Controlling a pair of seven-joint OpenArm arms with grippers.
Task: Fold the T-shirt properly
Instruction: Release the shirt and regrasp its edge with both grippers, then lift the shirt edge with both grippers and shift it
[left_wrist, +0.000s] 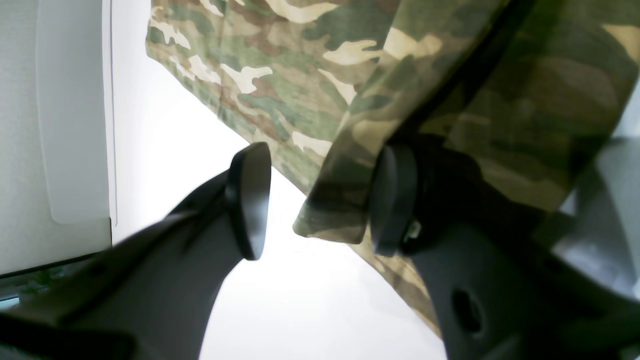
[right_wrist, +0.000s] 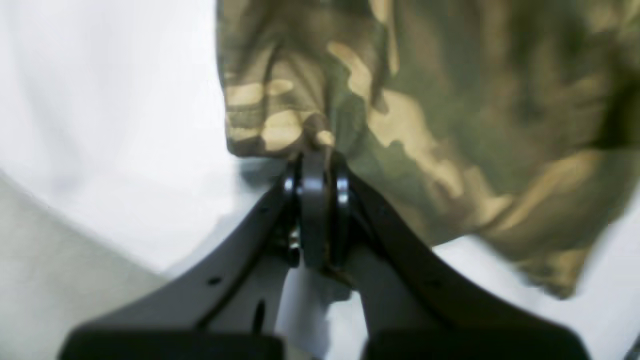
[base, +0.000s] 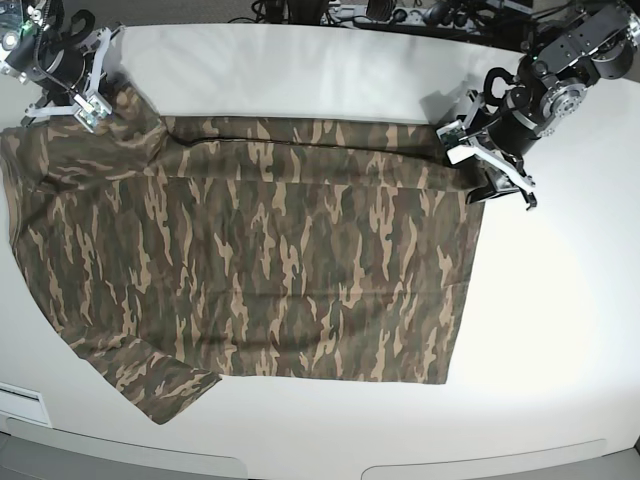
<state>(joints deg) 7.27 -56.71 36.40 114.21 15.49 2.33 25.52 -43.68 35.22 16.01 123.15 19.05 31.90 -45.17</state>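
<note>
The camouflage T-shirt (base: 300, 270) lies spread over the white table (base: 560, 330), with its top edge folded down in a band along the far side. At the shirt's far left corner my right gripper (base: 95, 108) is raised well above the table. Its wrist view shows the right gripper (right_wrist: 317, 165) shut, pinching a bunched edge of the T-shirt (right_wrist: 450, 100). My left gripper (base: 490, 180) sits at the shirt's far right corner. In its wrist view the left gripper (left_wrist: 322, 200) is open, and a folded corner of the T-shirt (left_wrist: 300, 75) hangs between the fingers against the right pad (left_wrist: 395, 200).
Cables and equipment line the table's far edge (base: 380, 12). A white panel (base: 20, 405) sits at the front left corner, and another pale panel (left_wrist: 55, 125) shows at the left of the left wrist view. Bare white table lies right of the shirt.
</note>
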